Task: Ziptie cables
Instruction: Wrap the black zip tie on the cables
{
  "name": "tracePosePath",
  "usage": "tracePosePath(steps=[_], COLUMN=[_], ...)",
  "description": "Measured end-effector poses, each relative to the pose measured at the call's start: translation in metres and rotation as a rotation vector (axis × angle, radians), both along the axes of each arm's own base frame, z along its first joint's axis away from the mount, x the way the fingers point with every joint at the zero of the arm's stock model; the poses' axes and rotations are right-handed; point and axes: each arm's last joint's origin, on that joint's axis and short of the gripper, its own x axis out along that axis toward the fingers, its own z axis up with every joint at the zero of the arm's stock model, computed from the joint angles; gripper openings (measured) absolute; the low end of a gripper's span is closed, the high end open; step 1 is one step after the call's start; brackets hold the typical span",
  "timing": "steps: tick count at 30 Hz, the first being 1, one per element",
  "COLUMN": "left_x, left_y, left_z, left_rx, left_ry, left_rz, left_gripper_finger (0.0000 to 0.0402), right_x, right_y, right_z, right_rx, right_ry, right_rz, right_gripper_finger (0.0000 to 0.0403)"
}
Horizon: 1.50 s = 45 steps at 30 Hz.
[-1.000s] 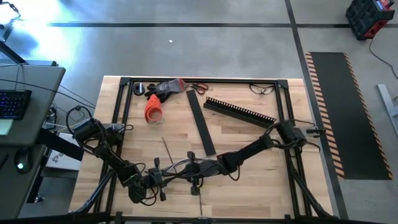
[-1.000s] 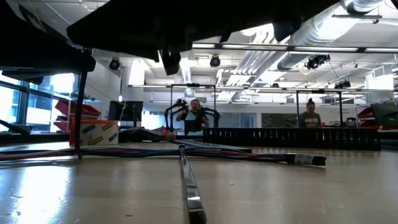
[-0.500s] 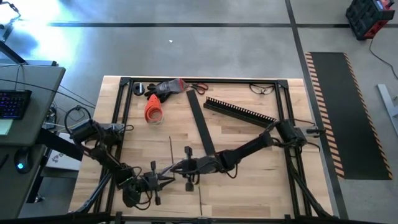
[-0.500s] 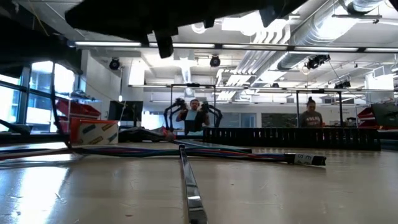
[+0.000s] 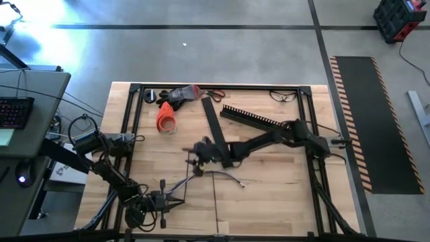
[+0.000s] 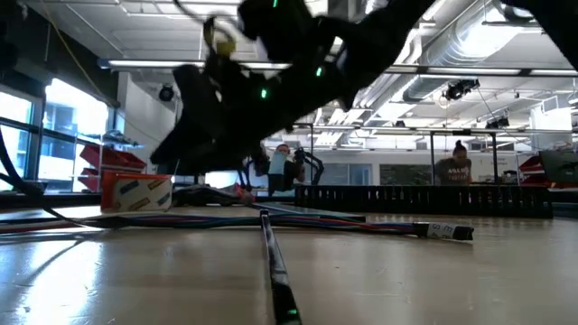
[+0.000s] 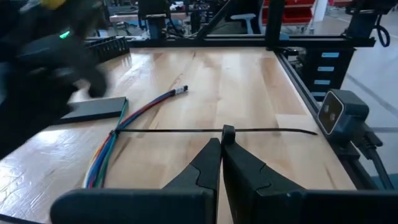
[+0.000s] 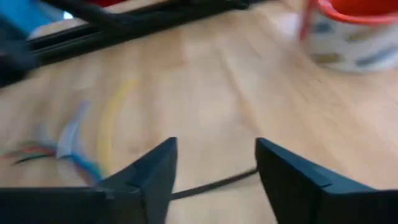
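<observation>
While the cables (image 5: 216, 176) now lie loose near the middle of the surface (image 5: 269, 195), our right pincer (image 5: 201, 149) has let go, spread apart and moved away, leaving our left pincer (image 5: 163, 202) clamped on the ziptie (image 7: 211, 130).

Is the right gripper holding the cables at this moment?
No: in the right wrist view the right gripper has its fingers apart with only the zip tie between them, and the cables lie off to one side.

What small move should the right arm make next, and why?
Probably back down to the zip tie. The right pincer stands open and empty above the table, while the left pincer is shut on the tie, which crosses the cables.
</observation>
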Motion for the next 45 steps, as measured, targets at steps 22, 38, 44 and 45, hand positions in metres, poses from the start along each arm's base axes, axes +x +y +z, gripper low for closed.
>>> tracePosePath(steps=[22, 38, 44, 45], left_x=[0.009, 0.01, 0.01, 0.01], left_y=[0.005, 0.006, 0.007, 0.007], left_z=[-0.001, -0.001, -0.002, -0.002], left_rx=[-0.002, 0.003, 0.006, 0.006], left_ry=[0.024, 0.023, 0.024, 0.024], left_rz=[-0.007, 0.004, 0.006, 0.006], left_gripper_finger=[0.0, 0.0, 0.0, 0.0], right_x=[0.01, 0.008, 0.009, 0.009], right_y=[-0.036, -0.02, -0.021, -0.021], right_z=[-0.055, -0.059, -0.064, -0.064], right_rx=[0.188, 0.132, 0.128, 0.127], right_ry=[-0.007, 0.005, -0.003, -0.002], right_rz=[0.044, 0.068, 0.062, 0.063], right_gripper_finger=[0.0193, 0.0066, 0.0085, 0.0083])
